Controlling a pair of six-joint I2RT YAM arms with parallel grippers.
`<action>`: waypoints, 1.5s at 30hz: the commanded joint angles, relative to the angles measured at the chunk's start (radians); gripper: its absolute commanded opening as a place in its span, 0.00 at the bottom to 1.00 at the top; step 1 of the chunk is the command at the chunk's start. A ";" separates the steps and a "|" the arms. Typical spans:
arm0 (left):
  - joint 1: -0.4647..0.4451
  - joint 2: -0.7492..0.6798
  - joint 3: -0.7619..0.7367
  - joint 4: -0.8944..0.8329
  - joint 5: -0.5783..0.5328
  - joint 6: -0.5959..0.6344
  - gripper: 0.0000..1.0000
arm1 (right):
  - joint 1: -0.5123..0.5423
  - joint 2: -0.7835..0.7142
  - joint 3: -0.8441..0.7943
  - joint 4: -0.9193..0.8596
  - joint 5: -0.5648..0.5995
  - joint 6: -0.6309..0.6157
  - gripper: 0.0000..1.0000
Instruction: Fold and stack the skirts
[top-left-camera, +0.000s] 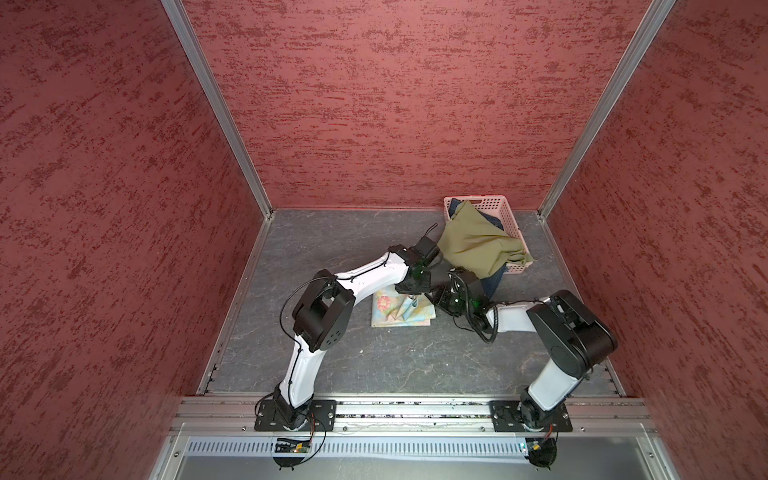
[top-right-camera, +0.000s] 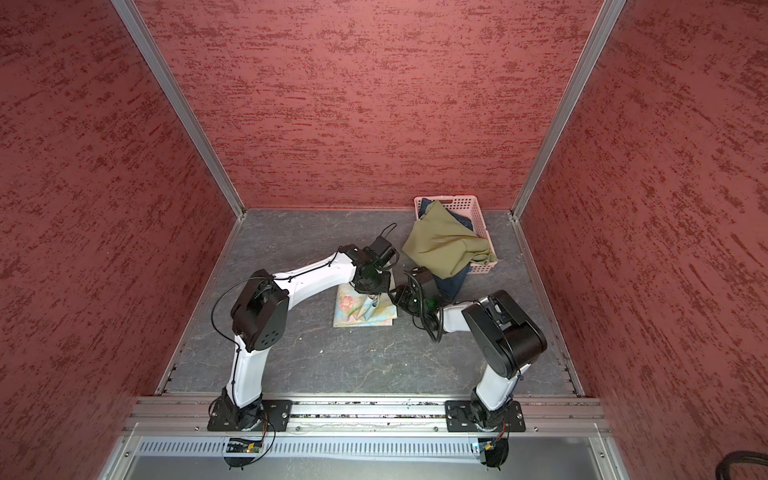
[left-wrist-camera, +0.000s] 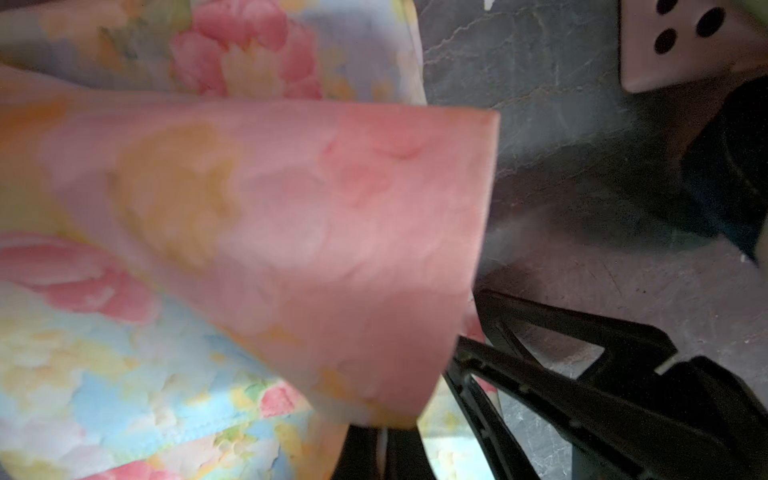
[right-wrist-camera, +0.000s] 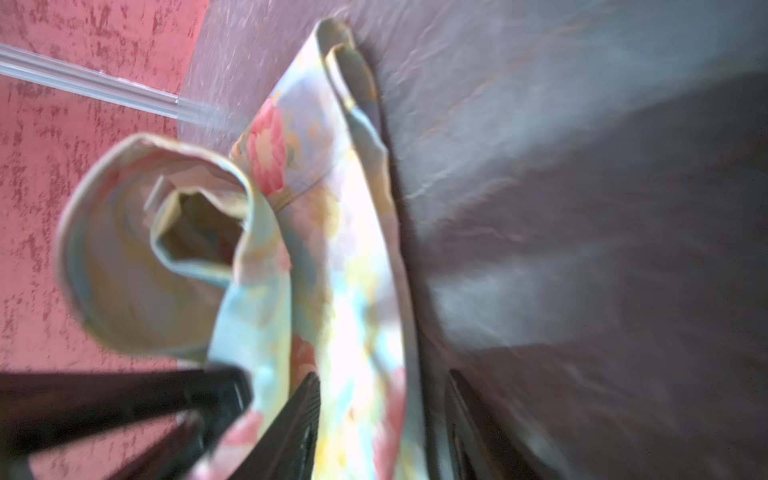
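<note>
Left hand (left-wrist-camera: 467, 326) is clamped tight on a fold of the floral skirt (left-wrist-camera: 291, 199). We see that fold raised off the rest of the cloth, its pink-tinted side turned toward the wrist camera. Right hand (right-wrist-camera: 380, 386) sits just beside the left, its jaws parted. The skirt's edge lies between its fingers (right-wrist-camera: 305, 415), and a dark gap shows between the cloth and one of them, so we read no grip there.

In both top views the floral skirt lies mid-tabletop (top-left-camera: 374, 365) as a roughly square packet. It is flat except at its far right edge, where both hands meet over it and the cloth peaks upward.

Just beyond the right hand, the denim skirt (top-left-camera: 492, 280) spills from the basket (top-left-camera: 494, 205) down onto the tabletop. The olive skirt (top-left-camera: 478, 245) is draped over the denim and over the basket's near rim, hanging partly outside. The basket stands in the far right corner, close to the back wall.
</note>
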 joint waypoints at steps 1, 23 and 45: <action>-0.001 0.000 -0.001 0.049 0.020 -0.021 0.00 | -0.011 -0.043 -0.051 -0.114 0.068 0.023 0.52; 0.044 -0.232 -0.070 0.165 0.087 -0.077 0.86 | -0.015 -0.362 0.001 -0.419 0.240 -0.243 0.60; 0.353 -0.423 -0.661 0.468 0.213 0.021 0.82 | 0.144 -0.026 0.294 -0.517 0.216 -0.417 0.61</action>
